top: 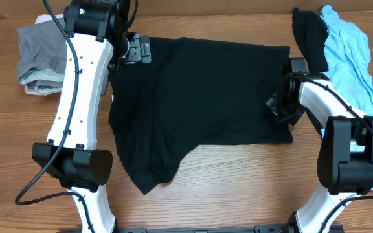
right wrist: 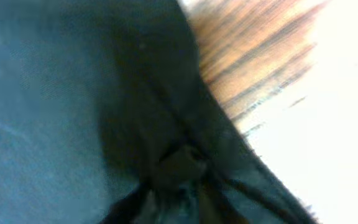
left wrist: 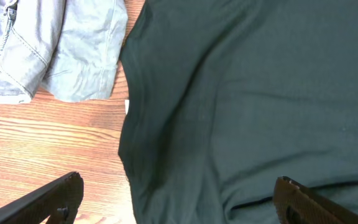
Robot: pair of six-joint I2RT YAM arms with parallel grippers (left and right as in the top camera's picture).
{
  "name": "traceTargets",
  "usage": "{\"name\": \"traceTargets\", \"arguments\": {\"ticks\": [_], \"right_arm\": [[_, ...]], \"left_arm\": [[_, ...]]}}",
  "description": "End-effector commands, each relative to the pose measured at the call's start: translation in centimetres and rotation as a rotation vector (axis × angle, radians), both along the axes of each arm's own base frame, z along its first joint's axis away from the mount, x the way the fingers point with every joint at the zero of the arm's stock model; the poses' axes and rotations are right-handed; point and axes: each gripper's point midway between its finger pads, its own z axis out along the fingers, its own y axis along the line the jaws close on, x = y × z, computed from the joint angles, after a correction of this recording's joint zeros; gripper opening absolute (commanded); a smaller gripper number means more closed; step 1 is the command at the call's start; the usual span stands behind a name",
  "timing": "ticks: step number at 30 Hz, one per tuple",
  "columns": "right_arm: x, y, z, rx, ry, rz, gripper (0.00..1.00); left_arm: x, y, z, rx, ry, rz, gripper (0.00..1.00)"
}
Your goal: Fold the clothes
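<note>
The right gripper [top: 278, 103] is clenching the bunched hem of the black short-sleeved cloth T-shirt [top: 206, 97], which is lying flat on the wooden surface [top: 238, 188], long axis crosswise, neck pointing toward the released left gripper [top: 136, 50].

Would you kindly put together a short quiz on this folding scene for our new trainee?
1. True or false: the left tool is open above the black T-shirt's edge.
2. The crumpled garment left of the left arm is: A grey, B light-blue, C white.
3. Fill in: the right tool meets the black T-shirt at its ___ edge.
Key: 1 true; 2 A; 3 right.
</note>
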Motion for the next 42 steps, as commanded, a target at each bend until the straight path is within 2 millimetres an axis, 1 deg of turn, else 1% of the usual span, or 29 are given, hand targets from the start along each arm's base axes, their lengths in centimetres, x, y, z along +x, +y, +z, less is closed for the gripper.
{"name": "traceTargets", "arguments": {"ticks": [1,4,8,10,12,19,26,27,28,31,37,42], "right_arm": [[-0.5,-0.6,-0.8,0.010,0.038,-0.030,0.06],[-0.9,-1.2,-0.2,0.011,0.050,-0.045,0.04],[-1.3,-1.7,1.1,0.012,0.061,-0.061,0.04],[-1.4,-1.8,1.8,0.012,0.067,-0.062,0.09],[-1.5,-1.8,2.2,0.012,0.077,-0.059,0.11],[-2.7,-1.7,2.4,0.014,0.130,-0.059,0.11],[-3.5,-1.7,2.5,0.015,0.163,-0.056,0.11],[-3.6,-1.7,2.5,0.015,0.164,-0.056,0.14],[-3.6,-1.7,2.5,0.016,0.166,-0.056,0.18],[-3.8,-1.5,2.5,0.026,0.173,-0.057,0.21],[-3.8,-0.9,2.5,0.061,0.173,-0.058,0.20],[-3.8,-0.7,2.5,0.072,0.173,-0.058,0.12]], "left_arm": [[0.2,0.3,-0.4,0.018,0.005,-0.008,1.00],[0.2,0.3,-0.4,0.019,0.004,-0.007,1.00],[0.3,0.3,-0.3,0.018,0.000,-0.007,1.00],[0.4,0.3,-0.3,0.018,-0.004,-0.007,1.00],[0.5,0.3,-0.3,0.018,-0.008,-0.007,1.00],[0.6,0.3,-0.3,0.020,-0.011,-0.011,1.00],[0.6,0.3,-0.3,0.021,-0.012,-0.013,1.00],[0.6,0.3,-0.2,0.021,-0.013,-0.013,1.00],[0.7,0.3,-0.2,0.021,-0.015,-0.013,1.00],[0.7,0.3,-0.2,0.020,-0.017,-0.013,1.00],[0.8,0.3,-0.2,0.027,-0.020,-0.034,1.00],[0.8,0.3,-0.2,0.028,-0.019,-0.037,1.00]]}}
